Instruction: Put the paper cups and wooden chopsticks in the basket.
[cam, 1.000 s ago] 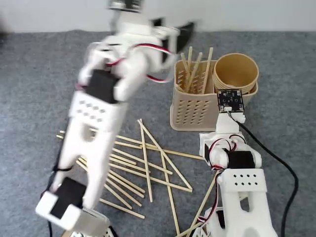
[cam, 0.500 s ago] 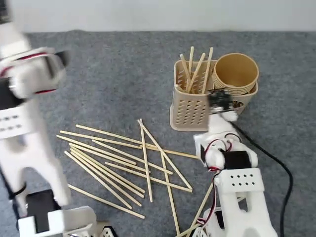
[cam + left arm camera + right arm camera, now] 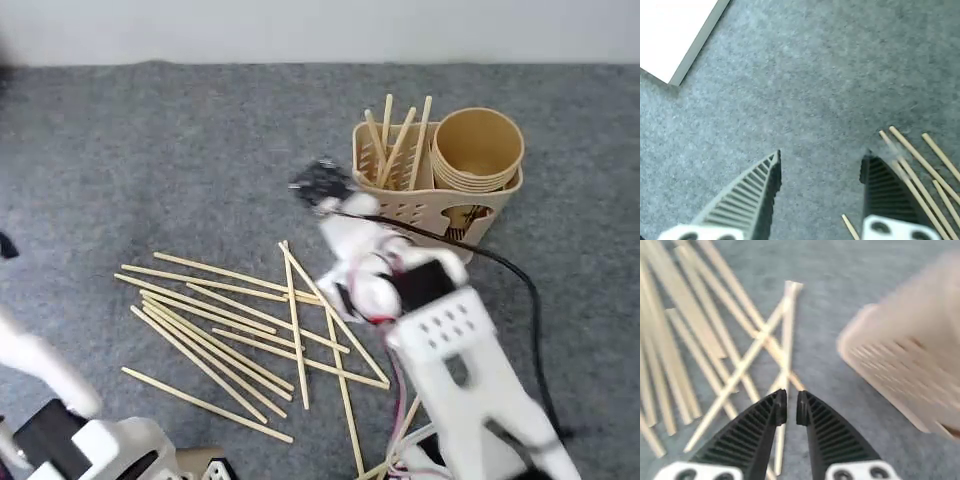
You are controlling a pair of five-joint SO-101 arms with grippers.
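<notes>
In the high view, the right arm point(image 3: 400, 290) is seen just left of the basket point(image 3: 395, 215), where paper cups point(image 3: 478, 148) are stacked; wooden chopsticks point(image 3: 240, 320) are strewn nearer, leftward. In the left wrist view, the left gripper point(image 3: 820, 157) is spread wide, empty, over carpet point(image 3: 840, 75). In the right wrist view, the right gripper point(image 3: 788, 405) is almost clenched, empty, above the wooden chopsticks.

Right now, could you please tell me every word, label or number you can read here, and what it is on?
None can be read.
A dark mark on the front of the basket, below the paper cups: too blurred to read; I cannot tell whether it is writing.
The chopsticks and the grey mat bear no print that I can see.
</notes>
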